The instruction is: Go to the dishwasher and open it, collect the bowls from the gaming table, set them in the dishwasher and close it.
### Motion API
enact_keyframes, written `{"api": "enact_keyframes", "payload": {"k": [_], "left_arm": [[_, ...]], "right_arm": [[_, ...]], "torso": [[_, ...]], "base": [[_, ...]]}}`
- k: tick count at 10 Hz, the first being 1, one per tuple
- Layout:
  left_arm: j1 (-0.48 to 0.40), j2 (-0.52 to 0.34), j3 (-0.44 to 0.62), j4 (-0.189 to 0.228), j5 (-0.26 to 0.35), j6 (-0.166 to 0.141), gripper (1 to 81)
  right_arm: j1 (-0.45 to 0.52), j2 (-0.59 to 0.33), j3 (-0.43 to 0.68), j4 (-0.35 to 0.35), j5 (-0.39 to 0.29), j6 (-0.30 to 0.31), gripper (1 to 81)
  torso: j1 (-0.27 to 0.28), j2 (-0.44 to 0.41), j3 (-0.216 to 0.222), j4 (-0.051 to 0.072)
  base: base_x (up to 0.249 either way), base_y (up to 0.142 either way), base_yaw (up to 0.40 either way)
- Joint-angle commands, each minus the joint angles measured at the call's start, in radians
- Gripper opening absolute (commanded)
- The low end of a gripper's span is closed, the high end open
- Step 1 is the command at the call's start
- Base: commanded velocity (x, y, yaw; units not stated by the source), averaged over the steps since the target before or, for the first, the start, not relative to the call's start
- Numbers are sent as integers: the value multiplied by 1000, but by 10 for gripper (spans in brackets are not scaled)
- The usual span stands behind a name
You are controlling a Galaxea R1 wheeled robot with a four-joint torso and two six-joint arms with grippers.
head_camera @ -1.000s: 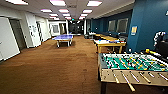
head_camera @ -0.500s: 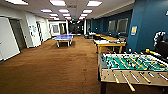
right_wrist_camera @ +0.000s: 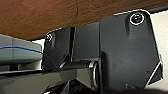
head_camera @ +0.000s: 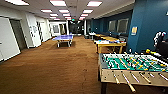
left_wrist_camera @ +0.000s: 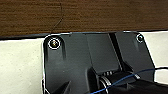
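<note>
In the head view a table with a pale top, yellow sides and yellow legs, the gaming table (head_camera: 110, 44), stands at mid-distance on the right, along the blue wall. It is too far off to make out bowls on it. The dishwasher is out of view. In both wrist views the robot's own dark plates hang over brown carpet and a pale surface.
A table-football table (head_camera: 132, 67) with a green field and rods stands close at the front right. A blue table-tennis table (head_camera: 63, 38) stands far down the room. More yellow tables (head_camera: 106, 38) line the right wall. White walls and doors (head_camera: 17, 33) run along the left. Brown carpet (head_camera: 55, 65) lies between.
</note>
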Motion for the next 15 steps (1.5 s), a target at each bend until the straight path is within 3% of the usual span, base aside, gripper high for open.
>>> {"api": "enact_keyframes", "payload": {"k": [1,15], "left_arm": [[-61,-13,-2,-2,42,0,811],[-61,1,-2,-5,44,-2,811]], "right_arm": [[61,-5,9,-9,-48,-2,811],[53,-8,9,-9,-51,-3,811]], "torso": [[0,0,0,0],[-3,-2,0,0]], "base": [[133,0,0],[148,0,0]]}}
